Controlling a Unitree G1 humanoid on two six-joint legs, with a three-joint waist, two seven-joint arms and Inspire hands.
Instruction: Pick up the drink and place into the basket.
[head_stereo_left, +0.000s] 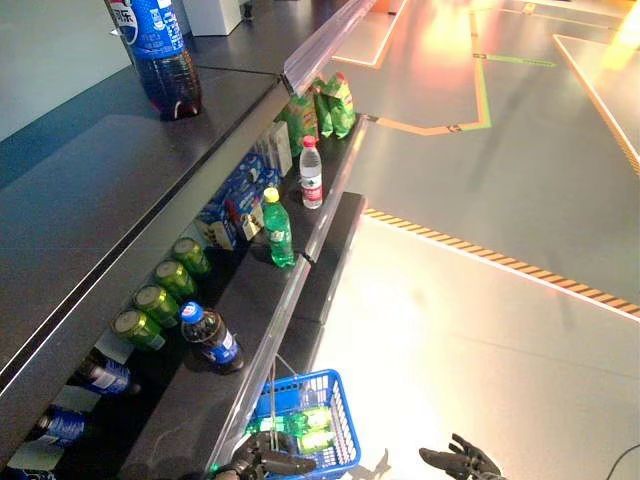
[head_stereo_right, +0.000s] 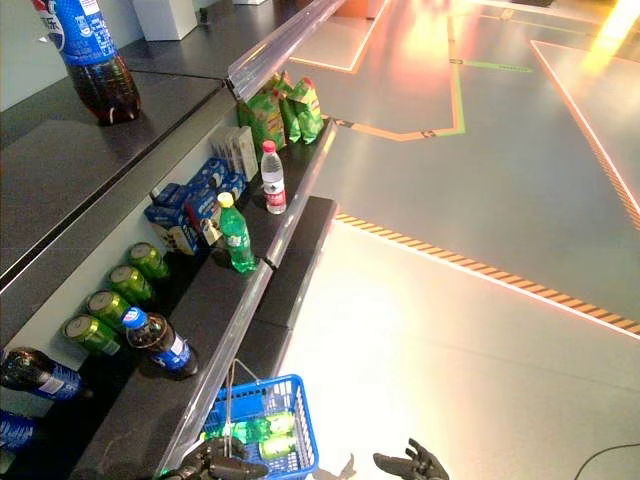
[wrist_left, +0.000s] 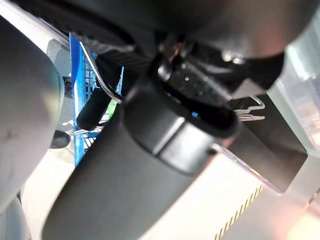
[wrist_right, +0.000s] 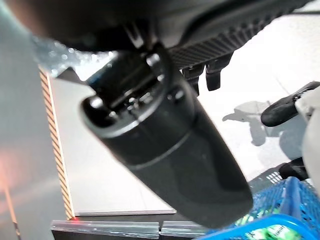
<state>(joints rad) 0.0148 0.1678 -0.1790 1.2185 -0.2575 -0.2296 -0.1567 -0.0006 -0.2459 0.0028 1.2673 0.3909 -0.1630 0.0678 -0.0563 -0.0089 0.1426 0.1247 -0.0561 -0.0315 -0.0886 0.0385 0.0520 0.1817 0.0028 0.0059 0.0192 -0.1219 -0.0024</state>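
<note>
L. robot hand (head_stereo_left: 262, 462) is cut by the bottom edge in the eye views; in its own wrist view the fingers are masked by the hand's dark bulk, so the grip on the wire handle (wrist_left: 102, 82) can't be judged. R. robot hand (head_stereo_left: 462, 463) is likewise clipped at the bottom edge. The blue basket (head_stereo_left: 345, 425) is partly hidden behind the shelf lip (head_stereo_left: 262, 355); the green bottles (head_stereo_left: 300, 424) inside can't be counted. The big cola bottle (head_stereo_left: 155, 50) is cropped at the top edge. Dark bottles (head_stereo_left: 60, 425) at lower left are lost in shadow.
</note>
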